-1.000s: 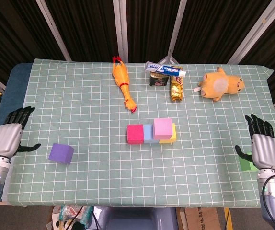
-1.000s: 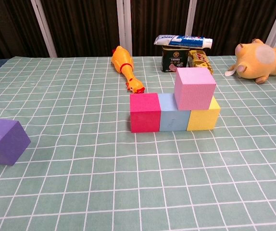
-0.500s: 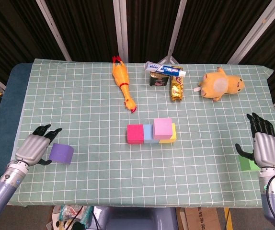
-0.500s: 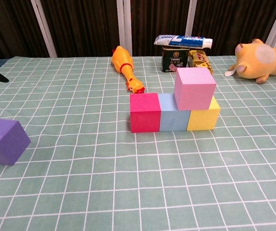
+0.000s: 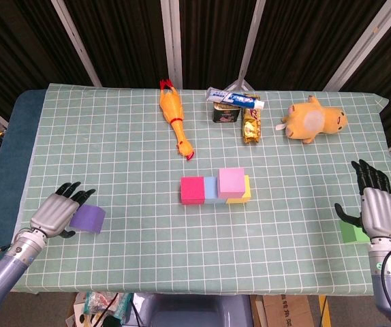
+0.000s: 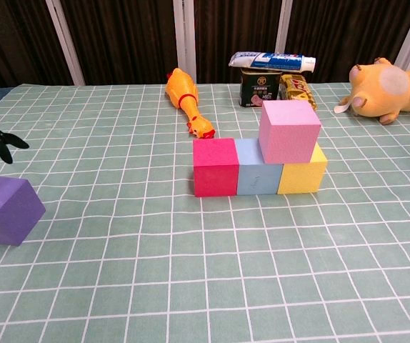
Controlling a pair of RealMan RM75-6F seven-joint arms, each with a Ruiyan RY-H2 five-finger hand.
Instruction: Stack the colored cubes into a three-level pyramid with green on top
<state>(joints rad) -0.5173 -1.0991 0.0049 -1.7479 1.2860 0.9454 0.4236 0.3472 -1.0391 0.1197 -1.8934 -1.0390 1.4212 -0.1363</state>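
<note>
Now the left hand (image 5: pixel 58 214) hovers open beside the purple cube (image 5: pixel 88 218) — best to straddle it squarely, then grip — right hand (image 5: pixel 376 210) open too.

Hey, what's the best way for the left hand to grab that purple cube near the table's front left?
Probably by two opposite flat side faces of the purple cube, coming down from above. It sits alone on the table, turned slightly against the grid, so the fingers should line up with its faces, not the lines. The left hand is right beside it, fingers spread, holding nothing.
</note>
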